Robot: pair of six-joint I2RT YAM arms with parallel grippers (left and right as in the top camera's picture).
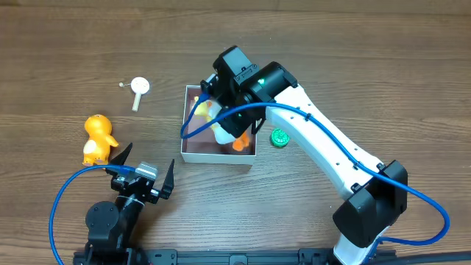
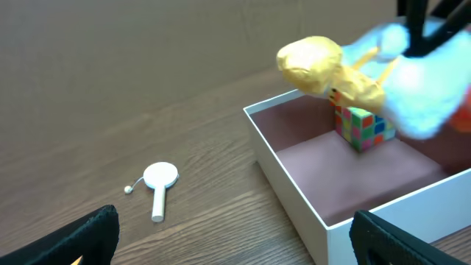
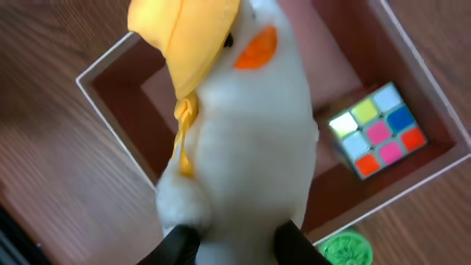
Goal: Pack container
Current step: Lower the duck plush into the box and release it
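The container (image 1: 218, 157) is a white-walled square box with a dusty-pink inside, at the table's middle. My right gripper (image 3: 229, 246) hangs over it, its black fingers pressed on both sides of a white plush duck (image 3: 250, 125) with a yellow hat and orange beak. The plush (image 2: 412, 81) is blurred above the box's floor in the left wrist view. A colourful puzzle cube (image 3: 377, 129) lies in a corner of the container. My left gripper (image 1: 142, 163) stands wide open near the front left, holding nothing, just short of the container's near wall (image 2: 287, 184).
An orange toy duck (image 1: 98, 138) lies on the wood left of the container. A small white paddle (image 1: 138, 90) with a tiny bead lies at the back left. A green round cap (image 1: 280, 138) sits just right of the box.
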